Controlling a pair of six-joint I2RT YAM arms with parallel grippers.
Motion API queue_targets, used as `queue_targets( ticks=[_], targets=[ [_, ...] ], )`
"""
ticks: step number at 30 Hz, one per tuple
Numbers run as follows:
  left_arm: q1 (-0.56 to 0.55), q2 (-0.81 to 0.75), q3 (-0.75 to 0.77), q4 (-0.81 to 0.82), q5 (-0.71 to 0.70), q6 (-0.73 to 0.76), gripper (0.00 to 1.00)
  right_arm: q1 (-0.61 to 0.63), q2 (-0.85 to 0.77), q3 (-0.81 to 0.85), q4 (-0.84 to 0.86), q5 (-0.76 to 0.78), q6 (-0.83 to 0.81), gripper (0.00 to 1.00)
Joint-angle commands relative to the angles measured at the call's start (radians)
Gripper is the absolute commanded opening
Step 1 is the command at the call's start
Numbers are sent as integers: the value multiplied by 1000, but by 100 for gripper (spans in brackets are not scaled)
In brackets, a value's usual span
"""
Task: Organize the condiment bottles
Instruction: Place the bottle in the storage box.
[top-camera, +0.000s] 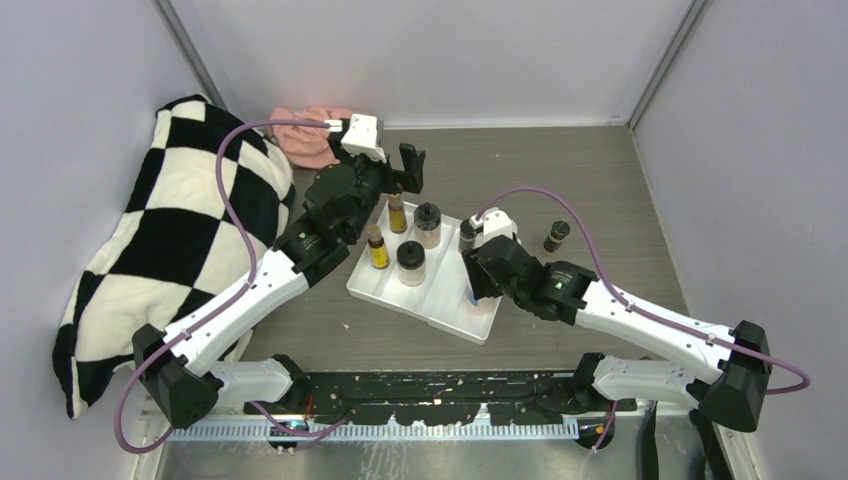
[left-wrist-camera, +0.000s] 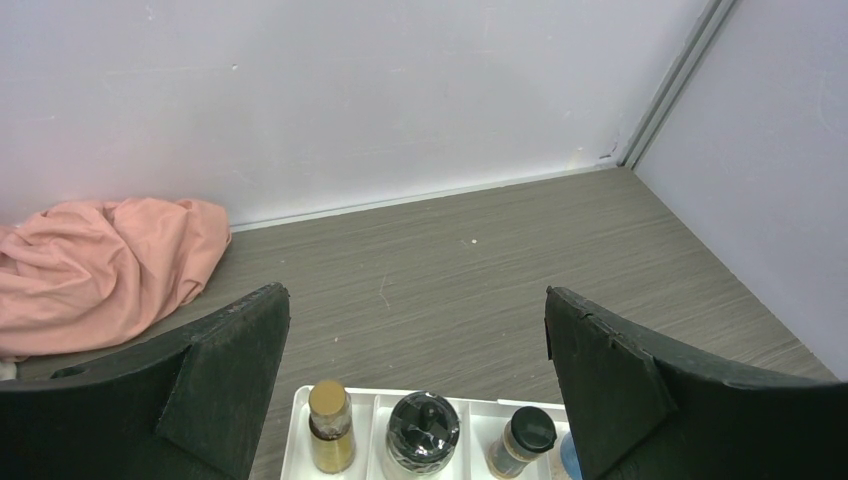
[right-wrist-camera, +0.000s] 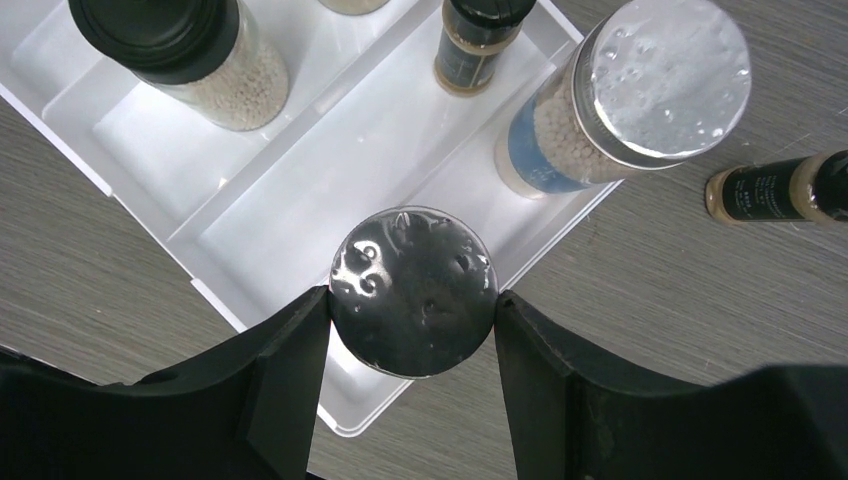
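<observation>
Right pincer (right-wrist-camera: 410, 300) clenched on a silver-lidded shaker (right-wrist-camera: 413, 275) at the tray's (right-wrist-camera: 290, 215) near end
My left pincer (left-wrist-camera: 415, 300) hangs released (empty) above the far end; a tiny dark bottle (right-wrist-camera: 775, 190) sits on the surface (right-wrist-camera: 650, 300) outside.

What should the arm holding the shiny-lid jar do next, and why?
Probably lower the shaker straight down into the tray. The right gripper is shut on it above the tray's near corner, seemingly over the compartment that holds the other shaker, so it looks lined up. Whether it already stands on the tray floor is unclear.
</observation>
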Motion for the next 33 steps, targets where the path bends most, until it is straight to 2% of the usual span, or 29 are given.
queue_targets(
  ticks=[1, 13, 26, 29, 33],
  targets=[
    [-4, -27, -3, 42, -11, 14, 100, 14, -34, -24, 103, 16, -16, 1],
    [-4, -26, -18, 55, -4, 13, 100, 69, -45, -125, 171, 151, -2, 1],
    [-4, -32, -29, 61, -1, 13, 100, 104, -74, -158, 104, 233, 95, 1],
    [-4, -34, -31, 61, 1, 11, 100, 107, -82, -157, 76, 242, 120, 7],
    [-4, -35, -33, 59, 1, 8, 100, 116, -93, -156, 56, 243, 144, 22]
  ],
)
